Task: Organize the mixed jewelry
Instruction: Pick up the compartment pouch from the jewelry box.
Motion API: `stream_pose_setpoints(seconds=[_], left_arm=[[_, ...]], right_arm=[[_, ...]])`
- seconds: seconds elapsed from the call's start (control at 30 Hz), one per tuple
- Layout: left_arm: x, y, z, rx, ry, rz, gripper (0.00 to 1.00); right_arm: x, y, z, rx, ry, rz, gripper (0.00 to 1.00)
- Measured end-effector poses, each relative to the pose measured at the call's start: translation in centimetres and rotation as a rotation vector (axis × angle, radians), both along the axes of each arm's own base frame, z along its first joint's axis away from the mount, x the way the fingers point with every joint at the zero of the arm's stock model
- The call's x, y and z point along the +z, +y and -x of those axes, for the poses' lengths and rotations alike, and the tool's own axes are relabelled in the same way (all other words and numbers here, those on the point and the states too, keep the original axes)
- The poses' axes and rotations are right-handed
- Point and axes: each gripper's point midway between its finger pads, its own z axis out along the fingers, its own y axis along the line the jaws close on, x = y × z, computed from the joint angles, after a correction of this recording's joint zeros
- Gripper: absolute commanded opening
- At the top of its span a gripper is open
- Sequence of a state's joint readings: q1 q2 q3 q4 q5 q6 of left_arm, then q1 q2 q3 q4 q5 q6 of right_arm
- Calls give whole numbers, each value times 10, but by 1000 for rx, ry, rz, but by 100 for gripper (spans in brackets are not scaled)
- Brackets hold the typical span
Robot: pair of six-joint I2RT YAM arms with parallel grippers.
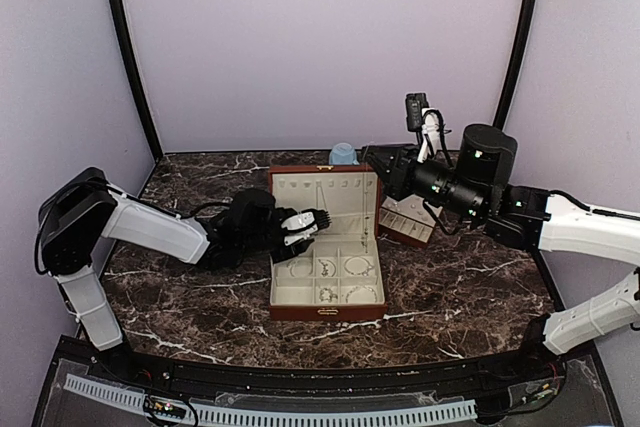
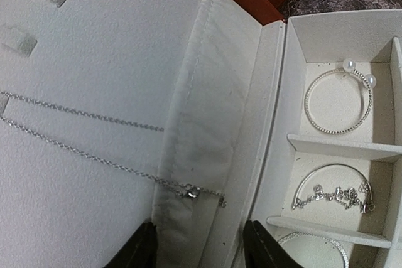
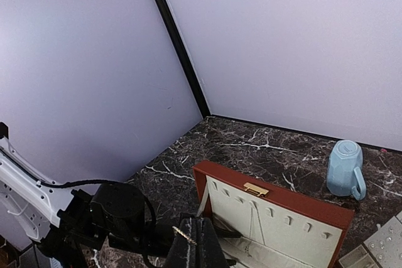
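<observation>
Left hand (image 1: 316, 226) over open box (image 1: 327, 312); blue mug (image 1: 343, 154) behind.

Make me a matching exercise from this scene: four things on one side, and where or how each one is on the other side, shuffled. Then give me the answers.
Column one:
1. blue mug
2. thin chain
3. pearl-tipped bangle
4. right gripper

Column two:
A. inside a compartment of the box
B. jaws shut
C. standing on the marble table behind the box
D. draped across the cream lining of the open lid

Pairs: 1-C, 2-D, 3-A, 4-B.
</observation>
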State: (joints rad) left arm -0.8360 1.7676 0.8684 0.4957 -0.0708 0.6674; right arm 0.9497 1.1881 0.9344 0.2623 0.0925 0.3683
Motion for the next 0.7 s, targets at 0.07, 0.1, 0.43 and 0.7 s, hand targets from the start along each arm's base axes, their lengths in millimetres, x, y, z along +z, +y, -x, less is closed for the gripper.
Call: stream_pose_setpoints(seconds=[0.07, 0.1, 0.43, 0.7], left_arm=[[-2, 0, -1, 2, 0, -1, 46], [-3, 0, -1, 5, 1, -2, 42], [-6, 6, -10, 69, -27, -16, 17], [-5, 3, -4, 65, -53, -17, 3]], right_arm=[[0, 0, 0, 2, 2, -3, 0], [0, 0, 0, 3, 3, -2, 0], [-1, 1, 2, 12, 4, -7, 0], [-7, 8, -1, 22, 11, 9, 0]])
